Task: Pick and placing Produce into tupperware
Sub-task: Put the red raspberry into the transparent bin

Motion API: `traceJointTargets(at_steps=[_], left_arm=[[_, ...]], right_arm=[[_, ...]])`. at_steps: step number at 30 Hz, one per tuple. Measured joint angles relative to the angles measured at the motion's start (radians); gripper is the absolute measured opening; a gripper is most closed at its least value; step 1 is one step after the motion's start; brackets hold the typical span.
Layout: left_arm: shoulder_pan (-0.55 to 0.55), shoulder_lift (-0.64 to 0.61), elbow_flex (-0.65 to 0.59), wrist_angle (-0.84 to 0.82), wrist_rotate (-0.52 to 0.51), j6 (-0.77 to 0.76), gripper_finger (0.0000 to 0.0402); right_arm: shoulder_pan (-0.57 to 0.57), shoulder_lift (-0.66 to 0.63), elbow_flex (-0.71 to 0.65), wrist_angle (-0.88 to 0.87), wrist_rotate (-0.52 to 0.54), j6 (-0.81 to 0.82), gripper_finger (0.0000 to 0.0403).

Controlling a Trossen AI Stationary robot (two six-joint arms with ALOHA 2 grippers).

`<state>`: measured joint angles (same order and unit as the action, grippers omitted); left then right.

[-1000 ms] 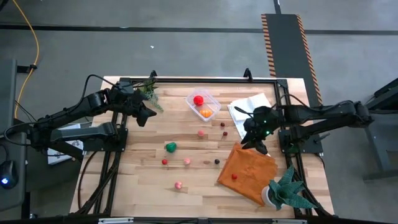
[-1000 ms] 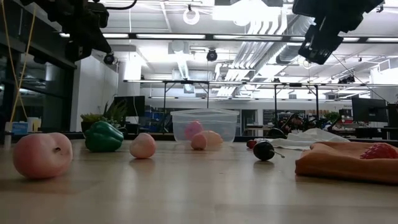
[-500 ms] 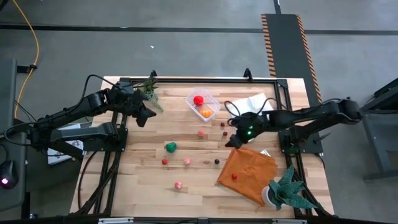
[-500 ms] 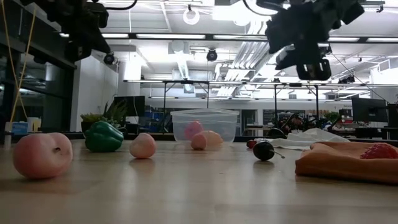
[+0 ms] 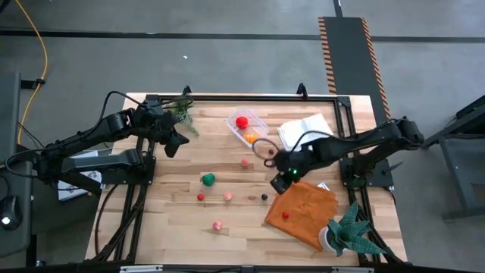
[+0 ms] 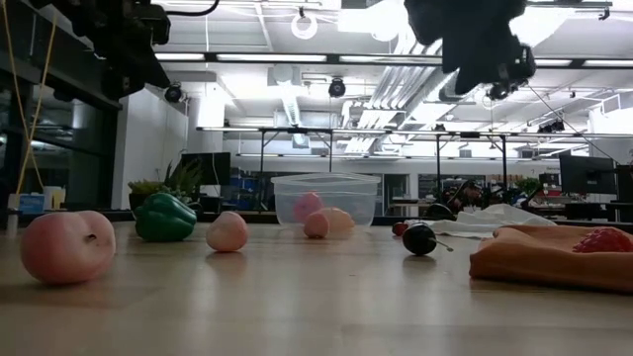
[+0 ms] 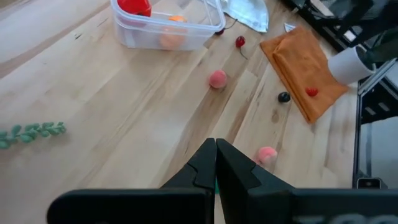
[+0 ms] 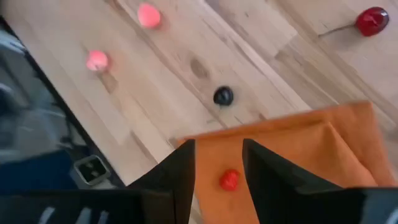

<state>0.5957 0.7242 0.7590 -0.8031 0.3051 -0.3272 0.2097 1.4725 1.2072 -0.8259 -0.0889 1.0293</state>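
1. Right gripper (image 8: 217,155), closest to the work: hanging above the table at the orange cloth (image 8: 298,149) edge, fingers apart, nothing between them.
2. Just beneath it: a red strawberry (image 8: 229,180) lying on the cloth, and a small dark purple fruit (image 8: 223,96) on bare wood just beside the cloth's edge. Probably the next pick, though impossible to say which of the two.
3. For a clean grasp: centre the open fingers over one piece only, come straight down, and close gently, since round toy produce likely rolls. For the strawberry, keep the fingertips from pinching the fabric along with it.
4. Farther out on the wood: a cherry (image 8: 372,21), pink pieces (image 5: 227,196), a green pepper (image 5: 208,179), all apart from one another.
5. Tupperware (image 5: 260,123) near the table's far edge, beside the white cloth (image 5: 303,130), already holding a red and an orange piece. Lift clear of its rim before releasing inside.
6. Left gripper (image 5: 176,144), waiting over the left side of the table, fingers pressed together and empty.
7. No brand, label or legible writing visible anywhere.
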Motion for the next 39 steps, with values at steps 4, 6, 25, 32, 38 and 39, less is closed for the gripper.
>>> traceJointTargets(at_steps=[4,6,25,32,38,39], left_arm=[[0.000,0.000,0.000,-0.020,0.000,0.028,0.0001],[0.000,0.000,0.000,-0.024,-0.001,0.033,0.0001],[0.000,0.000,0.000,-0.042,-0.002,0.035,0.0001],[0.000,0.000,0.000,-0.042,-0.002,0.036,0.0001],[0.000,0.000,0.000,-0.040,-0.005,0.069,0.0001],[0.000,0.000,0.000,-0.039,-0.006,0.069,0.0001]], right_arm=[[0.050,0.076,0.085,-0.079,0.058,0.025,0.0121],[0.070,0.110,0.105,-0.112,0.063,0.066,0.0121],[0.231,0.176,0.114,-0.158,0.051,0.463,0.0121],[0.259,0.176,0.114,-0.165,0.040,0.526,0.0121],[0.256,0.227,0.114,-0.171,-0.003,0.493,0.0121],[0.255,0.240,0.114,-0.170,-0.013,0.488,0.0121]])
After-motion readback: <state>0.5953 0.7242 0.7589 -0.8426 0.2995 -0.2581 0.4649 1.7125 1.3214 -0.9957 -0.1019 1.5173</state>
